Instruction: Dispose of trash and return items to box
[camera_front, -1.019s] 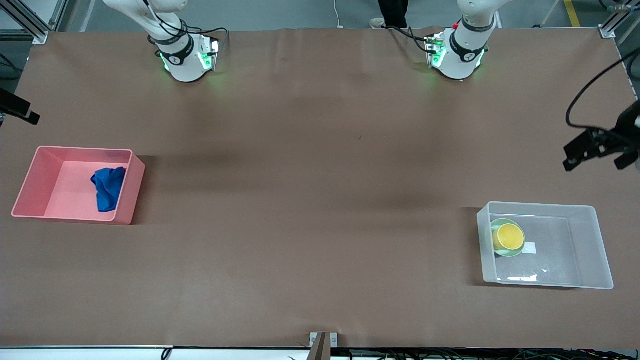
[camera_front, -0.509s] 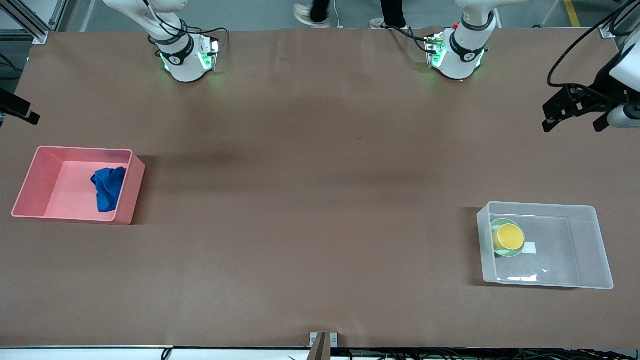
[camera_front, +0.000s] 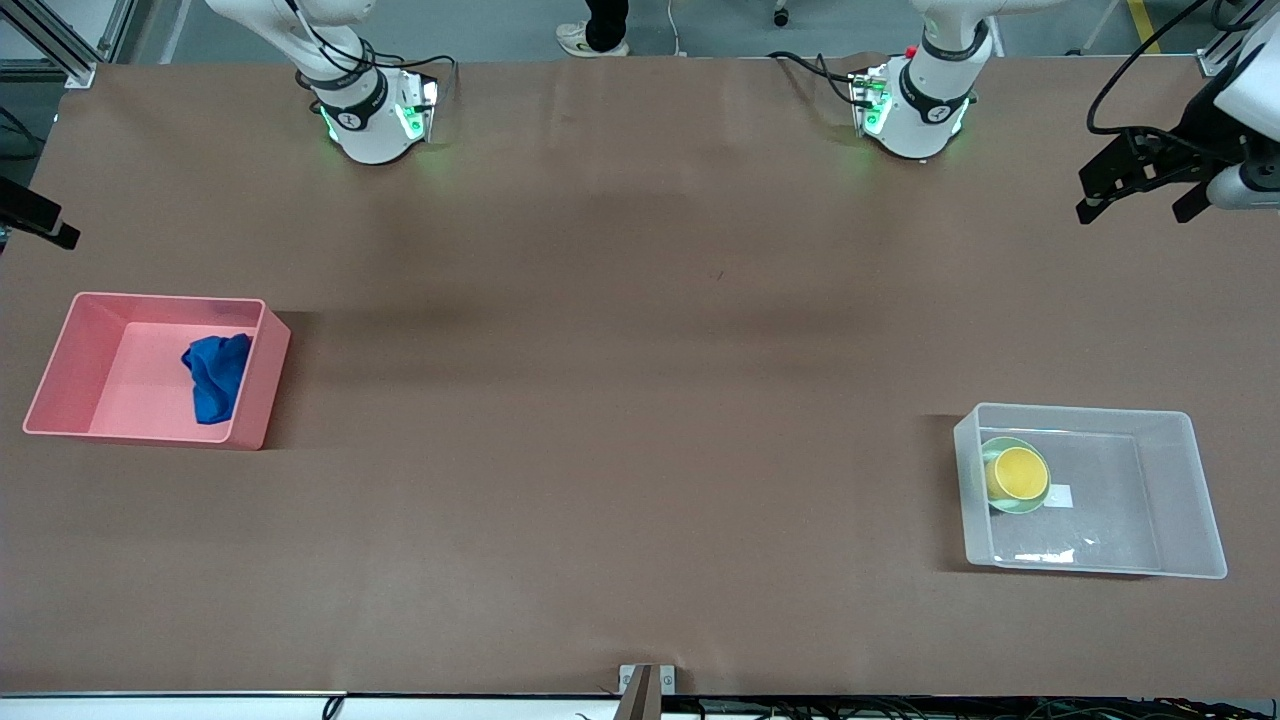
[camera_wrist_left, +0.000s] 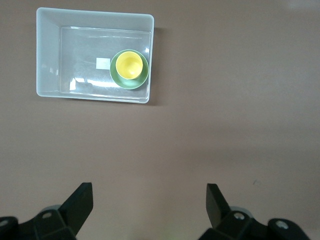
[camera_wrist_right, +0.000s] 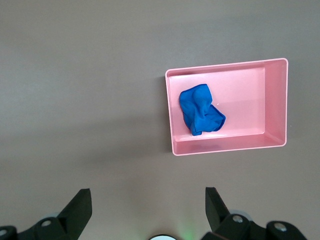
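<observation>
Front view: brown table (camera_front: 640, 400); blue cloth wad (camera_front: 215, 375) in pink bin (camera_front: 60, 375); yellow cup (camera_front: 1018, 473) nested in mint-green bowl (camera_front: 1005, 503) inside clear box (camera_front: 1190, 500). Left tool (camera_front: 1140, 190) aloft, open.

Left wrist view: fingers (camera_wrist_left: 80, 202) spread over bare table.

Right wrist view: right tool (camera_wrist_right: 148, 205) open, above table beside pink bin.

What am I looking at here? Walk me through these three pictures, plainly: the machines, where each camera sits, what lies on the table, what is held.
Two robot arms stand at a brown table. The wide picture comes from a high camera facing them; the other two come from cameras on the arms' wrists, looking down.

The left gripper hangs open and empty over the table's edge at its arm's end. The right gripper is open and empty too, above the table by the pink bin.

In the pink bin lies a blue cloth wad. At the left arm's end sits a clear plastic box, holding a yellow cup that stands in a green bowl.
</observation>
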